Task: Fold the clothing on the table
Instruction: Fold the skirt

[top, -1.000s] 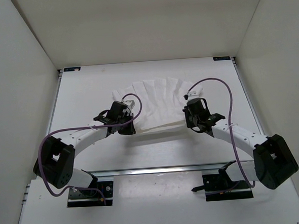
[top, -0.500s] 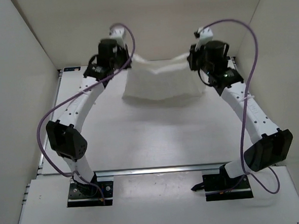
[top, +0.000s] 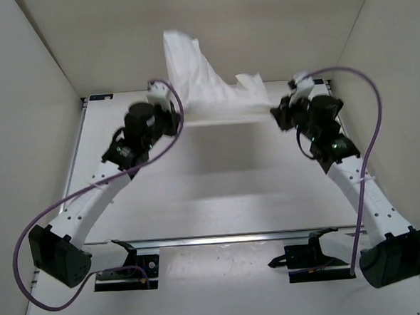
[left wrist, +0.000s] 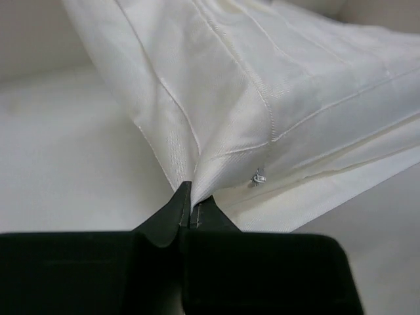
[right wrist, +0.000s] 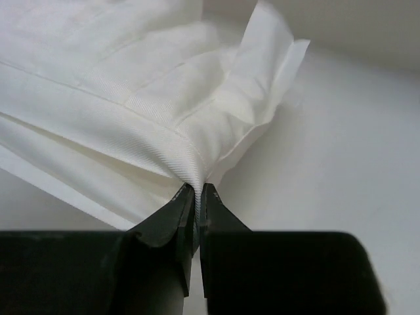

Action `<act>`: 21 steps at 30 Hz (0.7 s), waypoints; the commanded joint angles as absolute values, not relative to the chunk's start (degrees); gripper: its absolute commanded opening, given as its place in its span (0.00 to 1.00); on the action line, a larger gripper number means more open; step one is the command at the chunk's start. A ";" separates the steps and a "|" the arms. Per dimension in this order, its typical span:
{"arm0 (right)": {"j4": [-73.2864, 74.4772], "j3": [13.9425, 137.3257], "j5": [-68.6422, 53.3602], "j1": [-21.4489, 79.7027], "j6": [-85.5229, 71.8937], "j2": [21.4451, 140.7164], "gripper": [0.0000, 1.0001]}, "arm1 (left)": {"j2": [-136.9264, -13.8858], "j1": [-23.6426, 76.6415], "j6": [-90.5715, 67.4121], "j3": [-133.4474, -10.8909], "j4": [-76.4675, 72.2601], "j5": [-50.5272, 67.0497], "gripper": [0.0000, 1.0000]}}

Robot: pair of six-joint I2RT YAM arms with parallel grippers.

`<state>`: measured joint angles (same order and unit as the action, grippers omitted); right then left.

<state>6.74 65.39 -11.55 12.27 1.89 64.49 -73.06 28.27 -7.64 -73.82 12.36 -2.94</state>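
Setting: white enclosure walls [top: 40,61] stand on three sides of the table [top: 219,192], a matte white surface with a thin metal frame at its edges.
Clothing: the white clothing [top: 210,93] is at the far end of the table, raised and stretched between the two grippers. Its left part rises to a peak against the back wall [top: 259,26], and it casts a shadow on the table below.
Lower edge: whether it touches the table cannot be told.
Left gripper: the left gripper [left wrist: 190,205] has its jaws pinched tight on a seamed corner of the fabric.
Right gripper: the right gripper [right wrist: 197,197] has its jaws pressed together on a folded hem corner.
Fabric detail: stitched pleat lines run across it, and a small metal fastener [left wrist: 260,176] sits near the left grip.
Arms: both reach forward, with purple cables [top: 368,126] looping above them.
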 commanded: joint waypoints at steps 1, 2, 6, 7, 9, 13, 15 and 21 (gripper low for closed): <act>15.17 52.95 -5.09 11.86 0.37 56.71 0.00 | -64.55 29.26 -8.86 -57.97 21.59 -11.60 0.00; 18.08 48.73 -5.62 13.61 -2.61 53.47 0.00 | -61.55 30.40 -11.49 -54.35 23.71 -10.30 0.00; 25.39 42.54 -3.78 20.21 -10.35 45.11 0.00 | -52.84 31.46 -18.36 -47.21 34.53 -4.58 0.00; 26.62 42.54 -4.39 21.61 -11.33 43.96 0.00 | -51.87 31.38 -19.15 -45.20 35.32 -3.27 0.00; 26.20 42.10 -7.19 21.98 -13.44 43.42 0.00 | -50.28 30.68 -20.30 -44.38 36.47 -1.85 0.00; 20.23 41.13 -13.52 20.40 -12.48 49.89 0.00 | -53.07 28.66 -18.73 -44.12 32.27 -0.53 0.00; 17.76 42.44 -15.28 19.16 -10.47 54.38 0.00 | -59.29 26.73 -18.20 -45.43 29.45 -0.18 0.00; 13.53 44.38 -15.90 16.97 -10.02 63.88 0.00 | -76.70 25.05 -15.30 -53.77 25.40 0.00 0.00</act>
<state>16.97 41.91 -17.54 19.33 -11.57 63.33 -73.10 26.33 -18.13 -49.06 26.28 2.76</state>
